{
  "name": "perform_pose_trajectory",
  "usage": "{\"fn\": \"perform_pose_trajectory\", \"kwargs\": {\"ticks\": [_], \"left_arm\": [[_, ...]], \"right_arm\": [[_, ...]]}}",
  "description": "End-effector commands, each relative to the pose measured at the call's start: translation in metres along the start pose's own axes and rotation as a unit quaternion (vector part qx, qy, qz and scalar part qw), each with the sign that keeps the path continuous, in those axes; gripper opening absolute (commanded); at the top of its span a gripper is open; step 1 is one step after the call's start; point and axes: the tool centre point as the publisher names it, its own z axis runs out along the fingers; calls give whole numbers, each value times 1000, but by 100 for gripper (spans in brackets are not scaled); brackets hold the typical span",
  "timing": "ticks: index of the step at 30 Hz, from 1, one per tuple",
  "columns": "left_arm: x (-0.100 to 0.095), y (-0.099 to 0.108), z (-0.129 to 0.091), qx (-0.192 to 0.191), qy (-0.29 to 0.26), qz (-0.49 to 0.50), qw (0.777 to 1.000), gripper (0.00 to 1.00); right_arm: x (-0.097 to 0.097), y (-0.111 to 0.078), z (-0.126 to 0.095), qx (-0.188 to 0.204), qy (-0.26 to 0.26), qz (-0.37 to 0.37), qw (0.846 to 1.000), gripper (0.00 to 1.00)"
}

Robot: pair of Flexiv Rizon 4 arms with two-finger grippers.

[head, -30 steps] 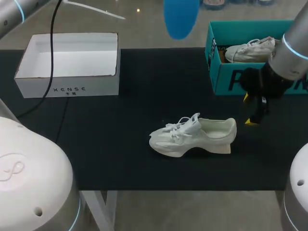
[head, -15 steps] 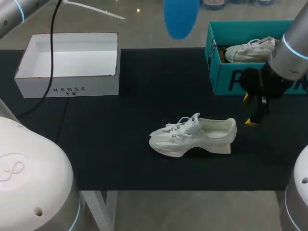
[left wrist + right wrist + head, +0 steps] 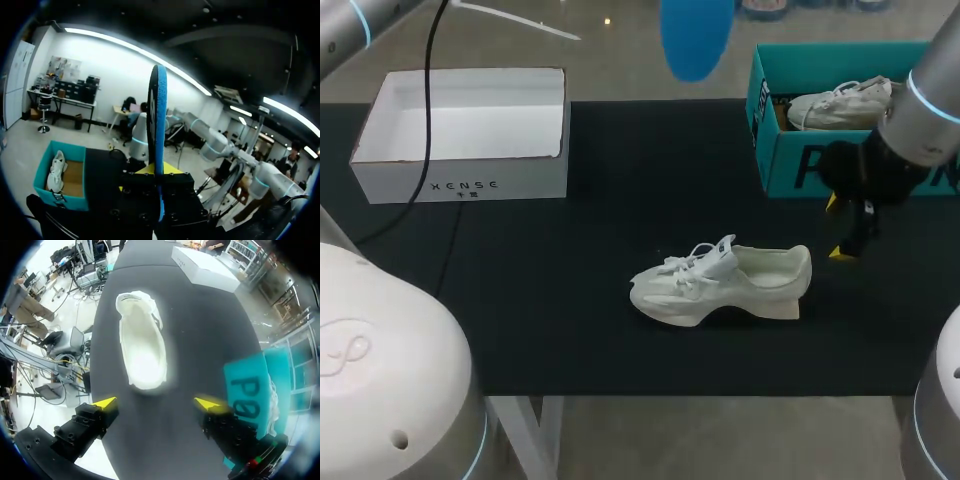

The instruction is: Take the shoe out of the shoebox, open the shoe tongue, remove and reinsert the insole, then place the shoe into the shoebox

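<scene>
Two shoes, two boxes, one insole, two grippers.

Shoe (image 3: 720,285): white, sits sole-down mid-mat (image 3: 570,300), toe toward my left, heel toward my right, laces loose, tongue lifted. From the right wrist its mouth (image 3: 142,347) faces up, straight ahead of the fingers.

Second shoe (image 3: 840,103): white, lies inside the teal box (image 3: 780,165) at the far right of the mat. Also seen from the left wrist, shoe (image 3: 56,172) in the same box (image 3: 75,200).

White box (image 3: 470,185): lid off, far left of the mat, well apart from the shoe. Right wrist shows it (image 3: 205,267) beyond the shoe's toe.

Insole (image 3: 697,35): blue, up in the air over the far edge of the mat, between the two boxes. Left wrist shows it edge-on and upright (image 3: 157,125).

Left gripper (image 3: 159,175): closed onto the lower end of the insole, which stands up out of it. Yellow tips show on both sides of the insole.

Right gripper (image 3: 840,228): fingers spread wide, nothing in them. It hangs just off the shoe's heel, not touching, between the heel and the teal box. Its own view (image 3: 156,402) shows both yellow tips far apart with bare mat between, and the teal box (image 3: 250,390) beside one finger.
</scene>
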Motion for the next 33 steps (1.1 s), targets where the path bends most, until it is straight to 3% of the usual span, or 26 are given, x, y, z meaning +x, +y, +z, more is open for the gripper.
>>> {"fn": "perform_pose_trajectory", "kwargs": {"ticks": [1,10,15,23,33], "left_arm": [[-1,0,-1,0,1,0,1000,0],[12,-8,27,-1,-31,0,1000,0],[19,0,39,2,-40,-14,999,0],[16,12,29,18,-41,-28,999,0],[4,5,17,8,-36,-27,999,0]], "right_arm": [[1,0,0,0,-1,0,1000,100],[1,0,0,0,-1,0,1000,100],[1,0,0,0,-1,0,1000,100],[1,0,0,0,-1,0,1000,100],[1,0,0,0,-1,0,1000,100]]}}
